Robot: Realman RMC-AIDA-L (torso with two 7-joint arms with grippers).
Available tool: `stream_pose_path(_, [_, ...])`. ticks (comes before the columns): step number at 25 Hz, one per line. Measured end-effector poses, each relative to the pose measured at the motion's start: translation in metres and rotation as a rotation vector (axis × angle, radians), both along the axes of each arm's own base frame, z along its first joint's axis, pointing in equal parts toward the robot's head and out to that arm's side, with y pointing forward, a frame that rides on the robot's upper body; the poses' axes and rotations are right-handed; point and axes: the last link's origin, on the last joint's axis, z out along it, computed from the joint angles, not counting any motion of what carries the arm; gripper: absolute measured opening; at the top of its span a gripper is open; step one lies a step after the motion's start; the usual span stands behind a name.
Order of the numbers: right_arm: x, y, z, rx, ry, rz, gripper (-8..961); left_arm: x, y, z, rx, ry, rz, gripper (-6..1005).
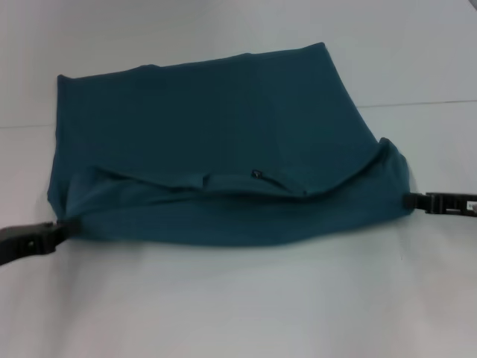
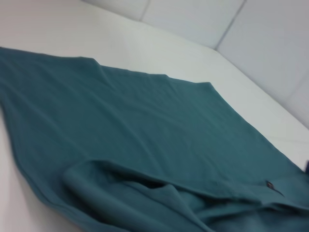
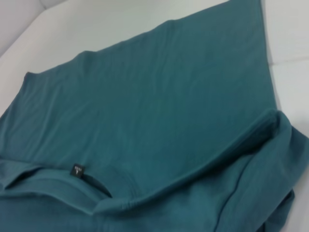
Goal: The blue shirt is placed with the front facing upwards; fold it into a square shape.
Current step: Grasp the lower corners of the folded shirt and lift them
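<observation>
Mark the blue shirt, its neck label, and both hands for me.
blue shirt (image 1: pixel 201 112): head view, flat far panel.
neck label (image 3: pixel 77 169): right wrist view, small dark tag at the collar.
left hand (image 1: pixel 54 233): head view, tip at the shirt's near-left corner.
right hand (image 1: pixel 411 200): head view, tip at the near-right corner.

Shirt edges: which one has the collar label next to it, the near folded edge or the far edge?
The near folded edge of the blue shirt, stretched between the left gripper and right gripper. The small dark label sits there; the far edge is plain.
</observation>
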Motion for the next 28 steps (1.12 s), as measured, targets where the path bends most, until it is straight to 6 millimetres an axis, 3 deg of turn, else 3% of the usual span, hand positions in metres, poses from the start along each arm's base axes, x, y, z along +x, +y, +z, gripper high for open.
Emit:
stream_pose_path(14, [0.016, -0.052, 0.001, -0.090, 0.029, 0.067, 21, -0.007, -0.035, 0.008, -0.149, -0.062, -0.026, 51])
stream_pose_path(23, [0.031, -0.096, 0.023, -0.033, 0.144, 0.103, 21, -0.008, -0.048, 0.015, -0.227, -0.062, -0.050, 50])
stream_pose_path(28, [0.038, -0.113, 0.025, -0.038, 0.150, 0.109, 21, -0.011, -0.056, 0.019, -0.262, -0.052, -0.057, 50])
